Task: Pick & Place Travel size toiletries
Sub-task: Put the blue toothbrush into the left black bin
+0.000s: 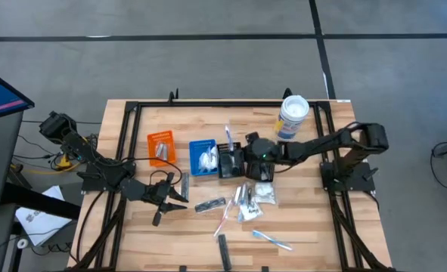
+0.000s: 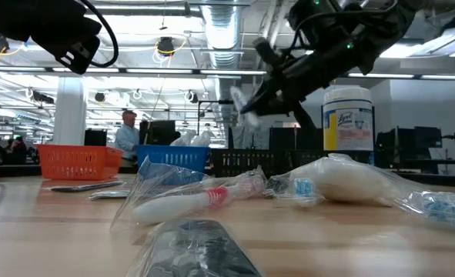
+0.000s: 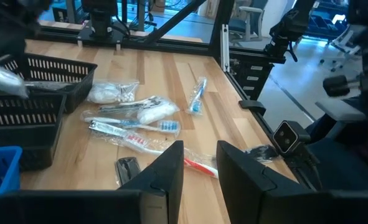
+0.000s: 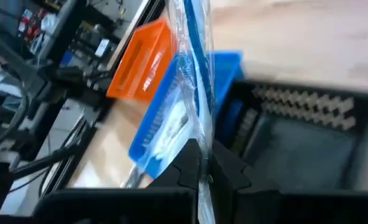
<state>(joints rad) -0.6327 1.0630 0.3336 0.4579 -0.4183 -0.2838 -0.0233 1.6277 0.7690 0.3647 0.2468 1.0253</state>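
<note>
Clear wrap with a blue stripe marks the slim stick [image 4: 193, 74] pinched between the pressed-together fingers of the right gripper [image 1: 234, 149], at the centre of the high view, above the black bin [image 1: 229, 162] and beside the blue bin [image 1: 203, 158]. More toiletries [image 1: 247, 202] lie scattered lower centre on the wooden table [image 1: 299, 219]. The left gripper [image 1: 179, 194] hovers lower left, fingers slightly parted and holding nothing. An orange bin [image 1: 160, 146] sits left of the blue one.
</note>
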